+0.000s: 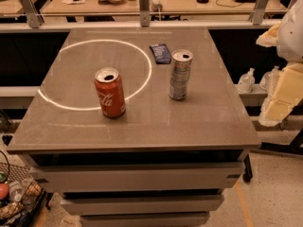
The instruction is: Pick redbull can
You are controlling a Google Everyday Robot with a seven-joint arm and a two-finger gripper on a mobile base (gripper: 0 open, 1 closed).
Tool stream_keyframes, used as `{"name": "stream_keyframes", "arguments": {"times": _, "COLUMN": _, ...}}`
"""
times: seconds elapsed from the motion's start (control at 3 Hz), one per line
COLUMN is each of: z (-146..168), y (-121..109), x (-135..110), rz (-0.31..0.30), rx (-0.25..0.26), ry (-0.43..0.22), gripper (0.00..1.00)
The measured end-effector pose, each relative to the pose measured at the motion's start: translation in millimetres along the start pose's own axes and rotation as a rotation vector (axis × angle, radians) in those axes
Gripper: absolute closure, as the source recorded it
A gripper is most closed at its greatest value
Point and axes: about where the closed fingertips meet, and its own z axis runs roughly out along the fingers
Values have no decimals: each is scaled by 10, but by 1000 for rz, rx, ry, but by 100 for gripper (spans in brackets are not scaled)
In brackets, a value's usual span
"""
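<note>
The redbull can (180, 74), tall, slim and silver-grey with faint blue markings and an open silver top, stands upright right of the table's middle. A shorter, wider red Coca-Cola can (110, 92) stands upright to its left, nearer the front. My arm shows as pale white and cream shapes at the right edge of the camera view. The gripper (278, 105) hangs there, beyond the table's right edge, well to the right of the redbull can and touching nothing.
A dark blue packet (160, 53) lies flat just behind and left of the redbull can. A bright ring of light (142, 51) falls on the grey table top (142, 126). A railing (144, 6) and cluttered desks stand behind; bottles (246, 81) sit on a low shelf at right.
</note>
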Motion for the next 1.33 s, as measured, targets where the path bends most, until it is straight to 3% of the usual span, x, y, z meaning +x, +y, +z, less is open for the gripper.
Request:
{"name": "stream_keyframes", "arguments": {"times": 0.33, "z": 0, "y": 0, "x": 0, "rz": 0, "rx": 0, "ry": 0, "gripper": 0}}
{"name": "stream_keyframes", "arguments": {"times": 0.67, "z": -24, "y": -21, "x": -17, "rz": 42, "rx": -4, "ry": -66, "gripper": 0}}
{"name": "stream_keyframes", "arguments": {"times": 1.0, "z": 73, "y": -174, "x": 11, "rz": 154, "rx": -17, "ry": -222, "gripper": 0}}
{"name": "stream_keyframes", "arguments": {"times": 1.33, "z": 263, "y": -317, "x": -212, "rz": 258, "rx": -87, "ry": -431, "gripper": 0}}
